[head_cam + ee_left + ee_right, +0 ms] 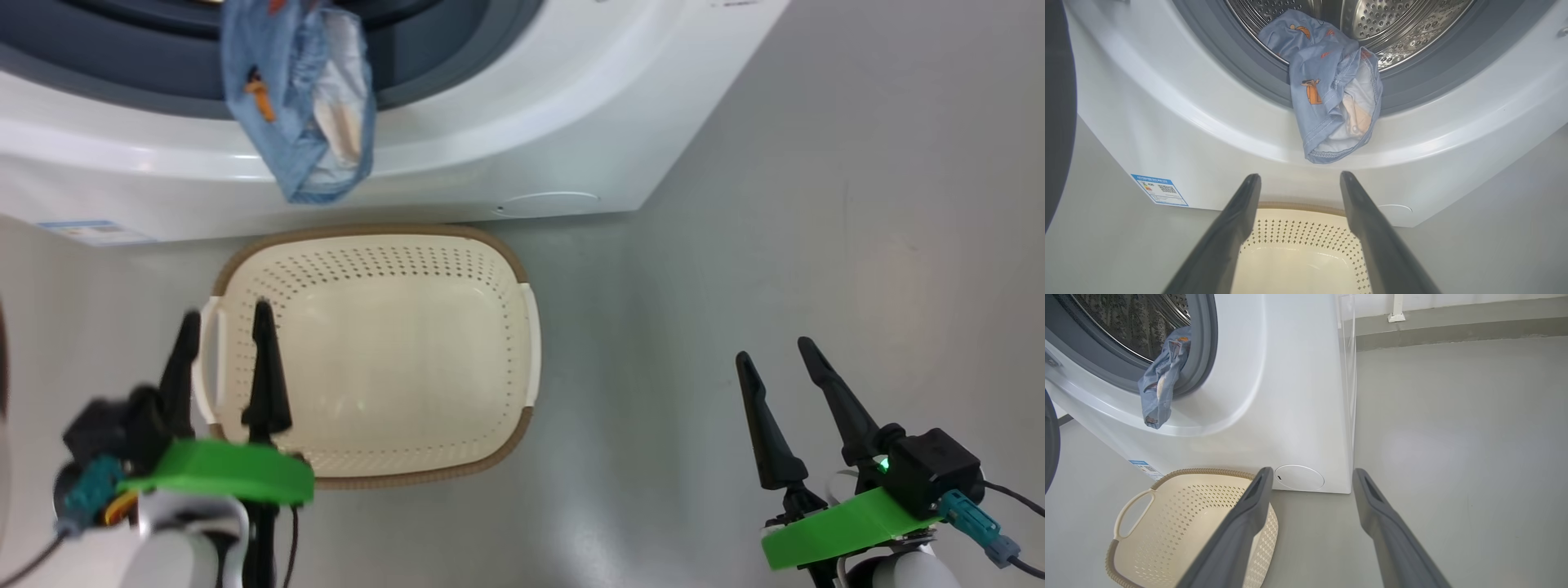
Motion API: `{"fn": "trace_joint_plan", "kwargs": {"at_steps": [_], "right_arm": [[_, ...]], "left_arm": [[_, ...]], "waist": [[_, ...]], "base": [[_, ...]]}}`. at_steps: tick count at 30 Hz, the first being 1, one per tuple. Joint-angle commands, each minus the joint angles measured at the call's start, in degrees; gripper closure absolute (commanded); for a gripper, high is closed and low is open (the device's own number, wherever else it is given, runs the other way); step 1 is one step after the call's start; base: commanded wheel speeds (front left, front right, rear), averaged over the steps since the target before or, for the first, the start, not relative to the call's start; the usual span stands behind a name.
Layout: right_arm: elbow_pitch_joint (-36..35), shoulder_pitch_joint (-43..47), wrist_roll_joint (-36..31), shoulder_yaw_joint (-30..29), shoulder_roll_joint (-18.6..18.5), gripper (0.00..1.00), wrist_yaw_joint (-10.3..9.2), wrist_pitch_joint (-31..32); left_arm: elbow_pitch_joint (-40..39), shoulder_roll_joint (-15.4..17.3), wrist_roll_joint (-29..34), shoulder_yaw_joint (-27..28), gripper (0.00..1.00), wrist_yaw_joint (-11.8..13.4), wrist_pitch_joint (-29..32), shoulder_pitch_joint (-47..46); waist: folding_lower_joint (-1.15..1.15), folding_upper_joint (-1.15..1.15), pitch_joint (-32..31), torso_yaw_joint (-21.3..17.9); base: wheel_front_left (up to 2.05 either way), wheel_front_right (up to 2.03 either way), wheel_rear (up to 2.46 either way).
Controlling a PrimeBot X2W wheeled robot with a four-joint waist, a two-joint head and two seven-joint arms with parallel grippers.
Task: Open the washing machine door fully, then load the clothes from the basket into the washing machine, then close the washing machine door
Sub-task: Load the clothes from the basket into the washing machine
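While the clothes (pixel 1331 94) droop half out of the washing machine (pixel 1167 122) ahead of and above my left hand (pixel 1299 176), which gapes wide and empty over the basket (pixel 1298 253), I should pinch the dangling fold and shove it deep inside.

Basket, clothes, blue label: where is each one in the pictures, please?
basket (pixel 375 367): head view, its bare bottom.
clothes (pixel 1323 85): left wrist view, the hanging blue fabric.
label (pixel 1159 190): left wrist view, its middle.
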Motion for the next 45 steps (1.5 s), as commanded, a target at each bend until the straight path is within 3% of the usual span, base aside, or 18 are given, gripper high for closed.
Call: {"fn": "trace_joint_plan", "kwargs": {"at_steps": [1,20,31,42,43,45], "right_arm": [[-1.46,0.02,0.64,1.80,-0.09,0.00,0.16,-0.27],[-2.10,-2.93,3.75,3.78,-0.09,0.00,0.16,-0.27],[-2.35,-3.64,4.02,4.29,-0.09,0.00,0.16,-0.27],[-2.26,-3.78,4.29,4.69,-0.09,0.00,0.16,-0.27],[-2.23,-3.85,4.32,4.71,-0.09,0.00,0.16,-0.27],[-2.20,-3.89,4.34,4.68,-0.09,0.00,0.16,-0.27]], "left_arm": [[-0.72,1.35,0.61,1.55,0.00,0.05,0.15,-1.94],[20.97,6.52,0.73,2.97,0.00,-3.18,-0.47,-23.85],[29.97,6.73,1.92,1.20,0.00,-4.21,-2.96,-30.97],[33.72,6.15,2.16,0.62,0.00,-4.34,-4.97,-34.68],[33.90,6.03,2.10,0.58,0.02,-4.42,-5.12,-34.86],[34.08,5.71,1.97,0.43,0.51,-4.65,-5.37,-34.94]], "waist": [[0.00,0.00,0.81,-0.92],[0.00,0.00,7.62,-8.28],[0.00,0.00,9.06,-9.61],[0.00,0.00,9.65,-9.87],[0.00,0.00,9.66,-9.86],[0.00,0.00,9.59,-9.79]], "base": [[0.00,0.00,0.00],[0.00,0.00,0.00],[0.00,0.00,0.00],[0.00,0.00,0.00],[0.00,0.00,0.00],[0.00,0.00,0.00]]}}
